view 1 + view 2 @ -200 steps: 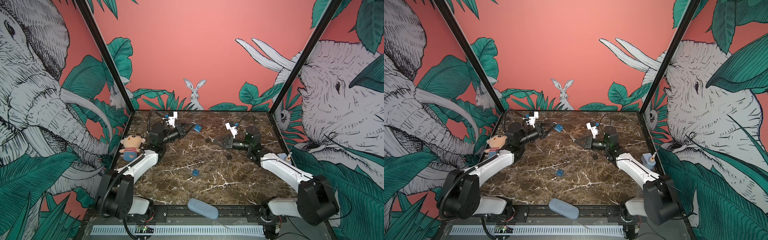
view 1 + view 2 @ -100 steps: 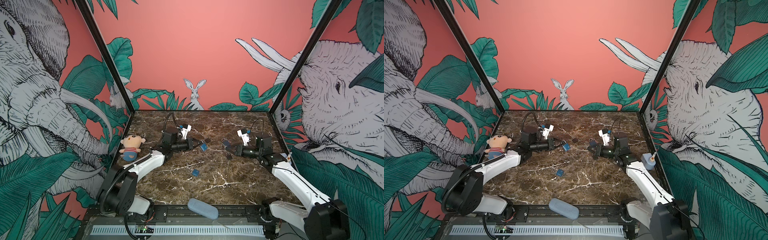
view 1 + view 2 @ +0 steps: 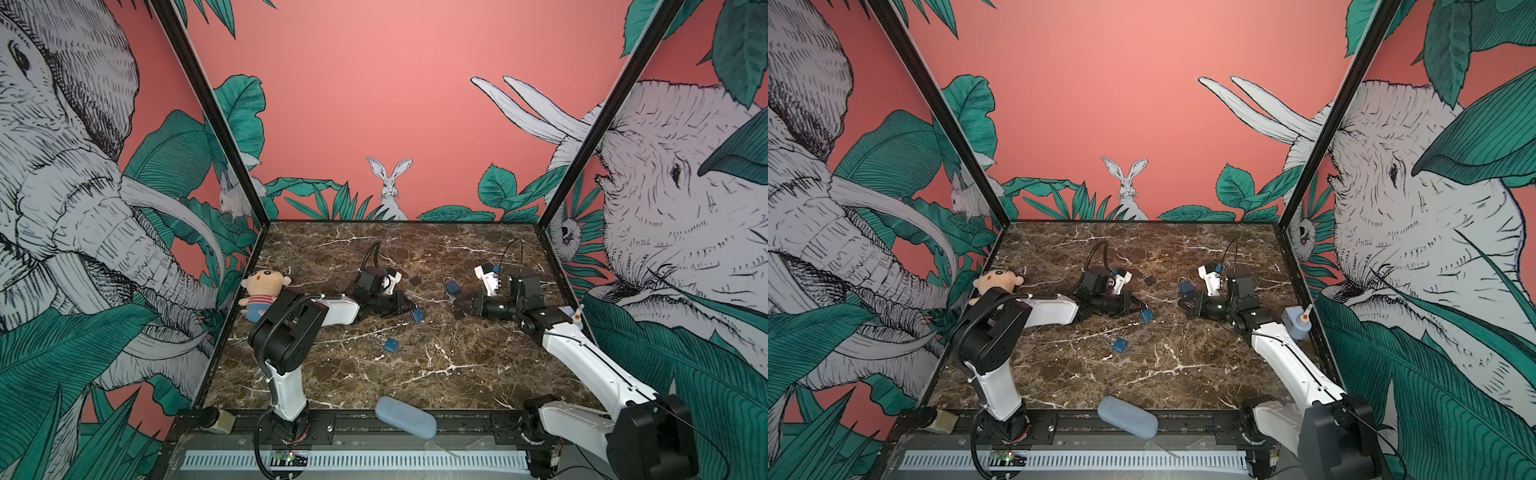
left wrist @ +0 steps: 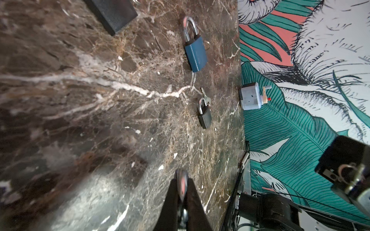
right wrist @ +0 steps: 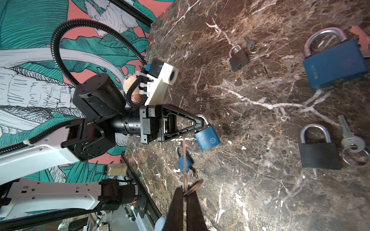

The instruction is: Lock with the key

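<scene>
My left gripper [image 3: 409, 308] [image 3: 1138, 308] [image 5: 201, 123] is shut on the steel shackle [image 4: 181, 176] of a small blue padlock [image 3: 417, 316] [image 3: 1145, 316] [image 5: 207, 139]. The lock's body hangs just above the marble. In the left wrist view the shackle shows edge-on between the closed fingers [image 4: 174, 192]. My right gripper [image 3: 459, 301] [image 3: 1183, 303] [image 5: 185, 189] is shut on a thin coppery key [image 5: 184, 160] with a ring. The key's blade points toward the held padlock, with a gap between them.
On the marble lie a large blue padlock [image 3: 452, 286] [image 4: 195, 54], a black padlock with key [image 4: 205, 118] [image 5: 318, 156], a small blue padlock [image 3: 390, 345] and a small black one [image 5: 238, 59]. A doll [image 3: 262, 291] sits at the left wall. A blue-grey case [image 3: 405, 415] lies at the front edge.
Both grippers have come down and toward the front from the back of the table. The left still carries the blue padlock. The right has drawn back to the right.
</scene>
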